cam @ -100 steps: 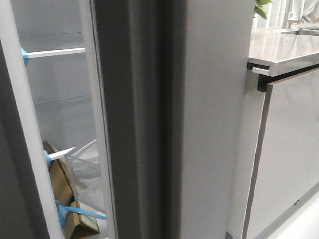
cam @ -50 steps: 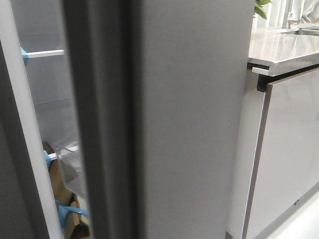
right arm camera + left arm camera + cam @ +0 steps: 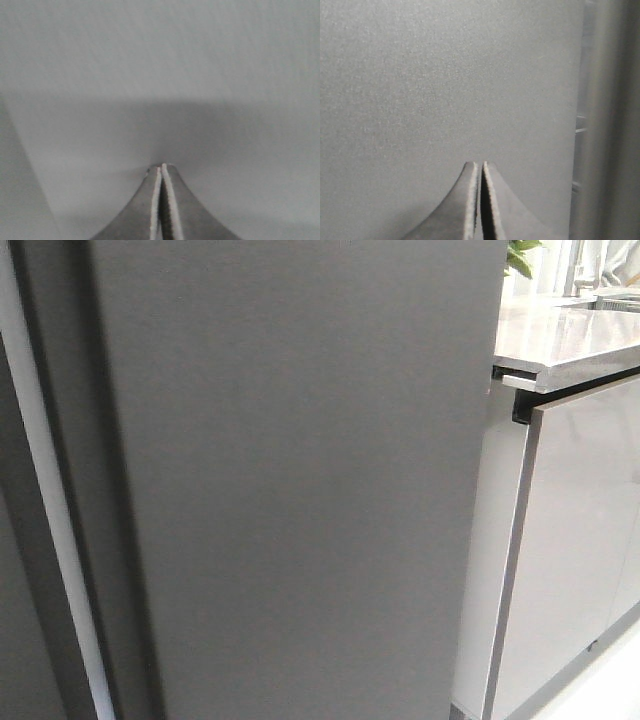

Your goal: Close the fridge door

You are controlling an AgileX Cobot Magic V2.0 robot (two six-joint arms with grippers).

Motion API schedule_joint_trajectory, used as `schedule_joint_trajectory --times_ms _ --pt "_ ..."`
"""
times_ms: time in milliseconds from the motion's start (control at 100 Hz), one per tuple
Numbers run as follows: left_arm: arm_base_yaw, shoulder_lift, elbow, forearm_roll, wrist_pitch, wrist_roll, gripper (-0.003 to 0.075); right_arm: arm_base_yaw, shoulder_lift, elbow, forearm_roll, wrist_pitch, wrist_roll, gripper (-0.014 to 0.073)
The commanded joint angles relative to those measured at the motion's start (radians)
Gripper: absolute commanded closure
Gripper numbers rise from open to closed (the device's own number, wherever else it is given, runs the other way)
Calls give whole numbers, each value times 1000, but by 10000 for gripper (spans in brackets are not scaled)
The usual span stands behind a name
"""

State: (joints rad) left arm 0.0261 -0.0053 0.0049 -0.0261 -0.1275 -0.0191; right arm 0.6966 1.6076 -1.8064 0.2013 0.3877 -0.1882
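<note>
The fridge door (image 3: 290,480) fills the front view from near the left edge to about three-quarters of the way across, a flat matte dark-grey panel whose long axis runs straight up and down. At 9 o'clock a pale vertical strip (image 3: 55,540) stands beside its dark edge; no interior shows past it, so the door looks close to shut, though whether it has seated I cannot tell. At 3 o'clock sits the glossy cabinet front (image 3: 580,540) under a countertop (image 3: 560,340). Neither arm appears in this view.

In the left wrist view, the left gripper (image 3: 480,172) has its fingers pressed together with only a hairline gap, holding nothing. The door panel (image 3: 445,85) lies directly ahead of the tips, very near; contact is not clear. A darker vertical band (image 3: 610,125) runs at 3 o'clock, probably the door's edge.

In the right wrist view, the right gripper (image 3: 162,172) is likewise pinched narrow and empty, its tips apparently against a pale grey surface (image 3: 160,60) with a shadow band across it. Whether that is the door is unclear, so the nearer arm cannot be judged.
</note>
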Motion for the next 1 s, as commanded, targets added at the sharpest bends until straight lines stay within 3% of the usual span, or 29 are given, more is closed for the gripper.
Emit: schedule_joint_trajectory --times_ms 0,200,440,790,990 --pt "-1 -10 35 -4 -73 -4 740 -5 24 -57 -7 -98 -15 638" --pt "-1 -10 35 -4 -73 -4 740 -10 120 -125 -12 -73 -15 638" --pt "-1 -10 35 -4 -73 -4 740 -50 87 -125 -49 -39 -15 638" --pt "-1 -10 35 -4 -73 -4 740 -65 -130 -121 -178 163 -11 638" --pt "-1 -10 35 -4 -73 -4 740 -66 -307 -60 -375 274 129 638"
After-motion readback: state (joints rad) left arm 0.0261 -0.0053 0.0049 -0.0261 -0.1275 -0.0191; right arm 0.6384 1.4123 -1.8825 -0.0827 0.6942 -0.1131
